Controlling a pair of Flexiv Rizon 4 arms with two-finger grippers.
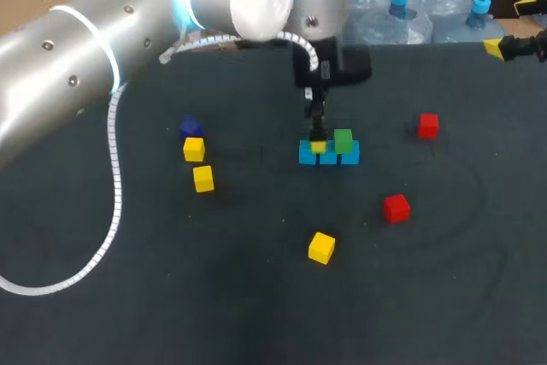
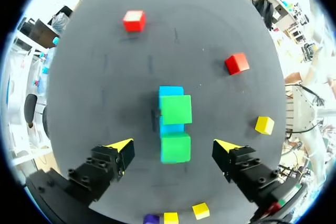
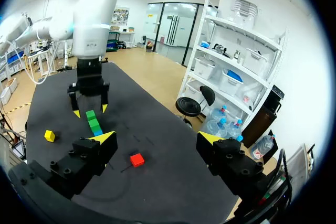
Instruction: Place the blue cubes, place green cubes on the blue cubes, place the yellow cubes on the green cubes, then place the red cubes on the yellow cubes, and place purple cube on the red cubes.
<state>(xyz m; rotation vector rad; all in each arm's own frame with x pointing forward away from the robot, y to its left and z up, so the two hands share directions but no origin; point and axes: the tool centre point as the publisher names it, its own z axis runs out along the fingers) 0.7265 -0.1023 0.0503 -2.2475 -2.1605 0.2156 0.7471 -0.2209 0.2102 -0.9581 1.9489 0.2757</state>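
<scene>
The left gripper (image 2: pixel 174 145) hangs open over the blue cubes (image 2: pixel 171 92), its fingers wide on either side of a green cube (image 2: pixel 175 148) and not touching it. That cube sits on the blue row. A second green cube (image 2: pixel 176 109) sits on the same row, with some blue showing between the two. Two red cubes (image 1: pixel 428 125) (image 1: pixel 396 208) lie to the right. Three yellow cubes (image 1: pixel 194 150) (image 1: pixel 203 179) (image 1: pixel 321 247) lie loose on the table. The purple cube (image 1: pixel 190 127) is just beside the farthest yellow one. The right gripper (image 3: pixel 157 138) is open and empty, well apart at the table's far right edge.
</scene>
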